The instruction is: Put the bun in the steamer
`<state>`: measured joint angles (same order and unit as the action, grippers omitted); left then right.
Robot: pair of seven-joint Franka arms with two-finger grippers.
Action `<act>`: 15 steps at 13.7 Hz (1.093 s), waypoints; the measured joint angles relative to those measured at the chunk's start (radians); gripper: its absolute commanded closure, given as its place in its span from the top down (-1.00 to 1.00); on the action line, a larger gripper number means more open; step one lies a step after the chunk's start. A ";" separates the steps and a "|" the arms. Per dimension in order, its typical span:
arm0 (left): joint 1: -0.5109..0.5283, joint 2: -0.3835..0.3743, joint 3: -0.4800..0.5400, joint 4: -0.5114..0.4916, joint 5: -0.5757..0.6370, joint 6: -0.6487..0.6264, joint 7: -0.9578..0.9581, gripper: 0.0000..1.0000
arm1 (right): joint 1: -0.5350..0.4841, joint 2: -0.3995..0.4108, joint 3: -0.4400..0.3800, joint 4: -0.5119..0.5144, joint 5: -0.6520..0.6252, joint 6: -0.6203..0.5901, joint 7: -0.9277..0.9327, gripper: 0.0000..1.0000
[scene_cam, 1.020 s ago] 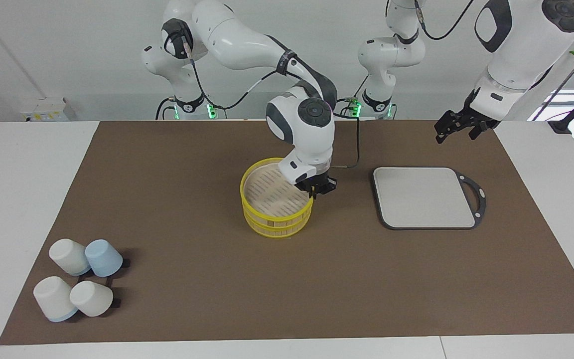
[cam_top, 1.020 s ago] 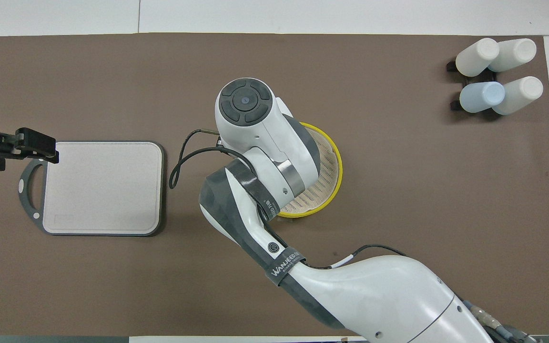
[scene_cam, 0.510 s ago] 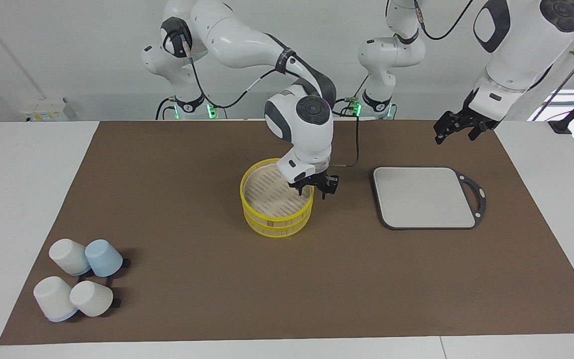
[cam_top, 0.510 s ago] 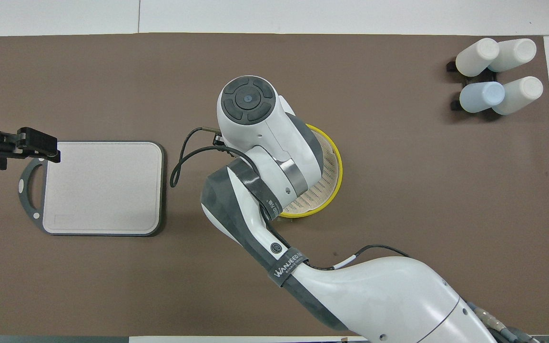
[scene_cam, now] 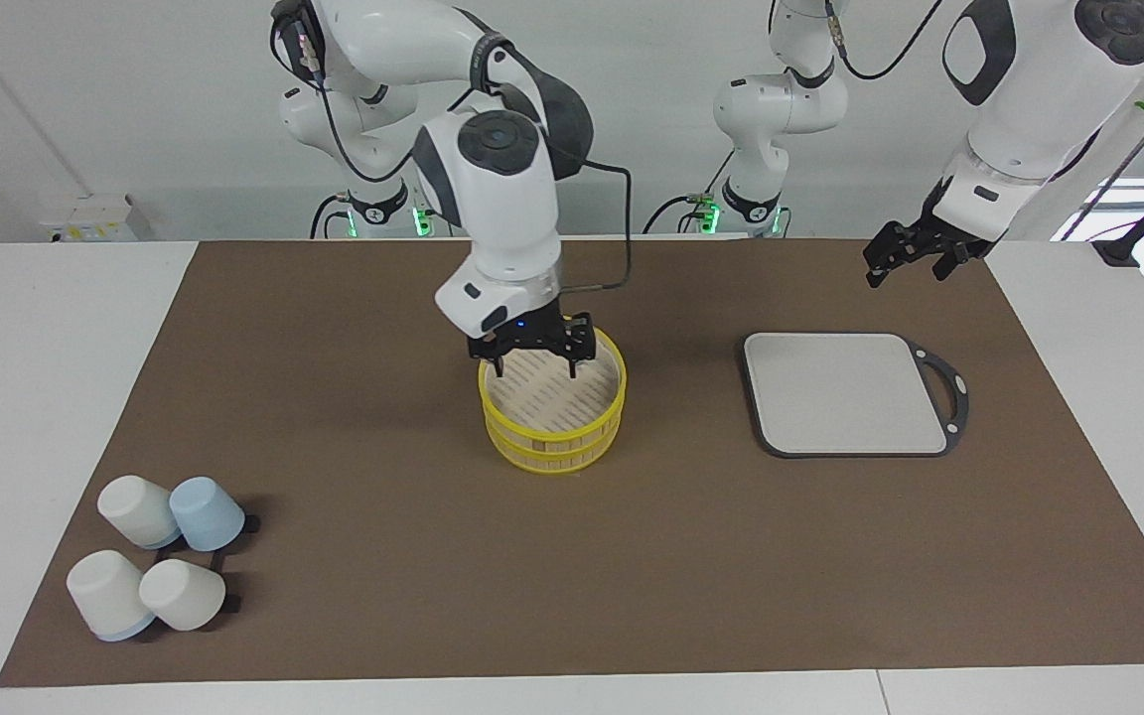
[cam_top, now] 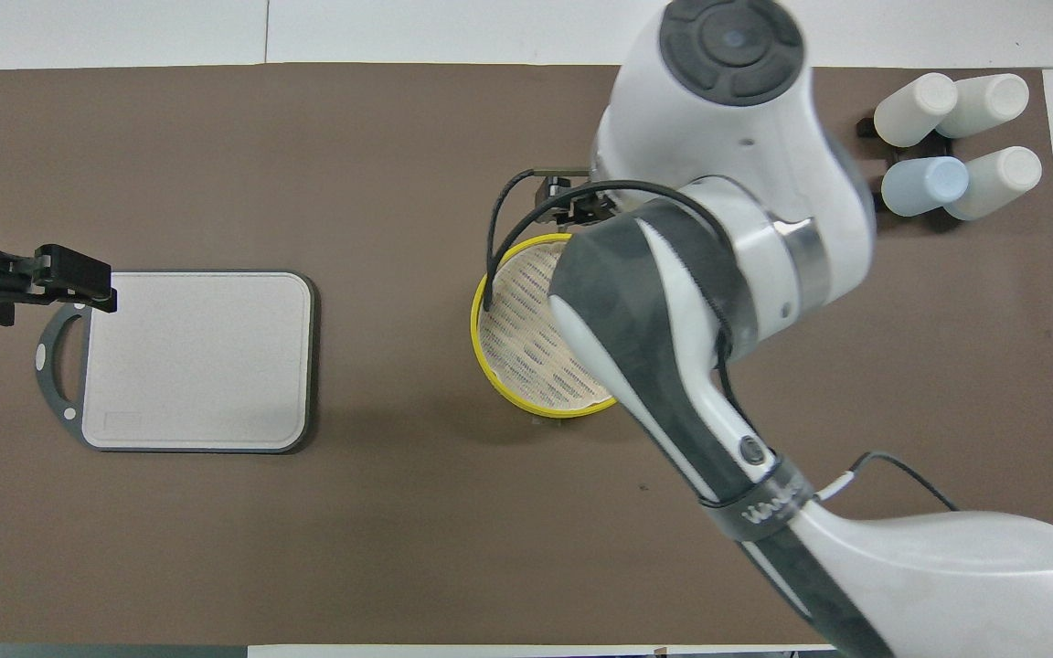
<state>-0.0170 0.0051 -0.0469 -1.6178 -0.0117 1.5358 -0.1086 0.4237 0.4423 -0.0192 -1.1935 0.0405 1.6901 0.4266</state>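
The steamer (scene_cam: 552,409) stands mid-mat, a yellow-rimmed two-tier bamboo basket; it also shows in the overhead view (cam_top: 526,338). The slatted floor that shows is bare. The bun shows in neither view; my right arm hides part of the steamer's floor from overhead. My right gripper (scene_cam: 534,365) hangs over the steamer at its rim farther from the robots, fingers (scene_cam: 572,365) spread wide with nothing between them. My left gripper (scene_cam: 905,260) waits in the air, open and empty, by the board's handle (cam_top: 79,279).
A grey rectangular board (scene_cam: 845,392) with a dark rim and handle lies toward the left arm's end of the table (cam_top: 197,361). Several upturned cups (scene_cam: 155,556), white and pale blue, lie at the right arm's end, farther from the robots (cam_top: 947,146).
My right arm has swung from the steamer's board-side rim toward the right arm's end and risen. Its gripper now hangs spread over the steamer. The left arm has not moved.
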 measured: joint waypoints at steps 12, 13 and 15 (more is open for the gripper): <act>0.009 -0.003 0.001 0.000 0.000 0.000 0.000 1.00 | -0.399 -0.264 -0.002 -0.238 -0.001 -0.179 -0.424 1.00; 0.009 -0.003 0.001 0.000 0.000 0.000 0.000 1.00 | -0.403 -0.312 -0.002 -0.296 -0.001 -0.156 -0.424 1.00; 0.009 -0.003 0.001 0.000 0.000 0.000 0.000 1.00 | -0.408 -0.388 -0.002 -0.367 -0.002 -0.135 -0.424 1.00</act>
<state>-0.0077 0.0021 -0.0461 -1.6177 -0.0117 1.5359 -0.1087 0.0156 0.0539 -0.0217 -1.5605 0.0386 1.5547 0.0030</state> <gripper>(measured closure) 0.000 0.000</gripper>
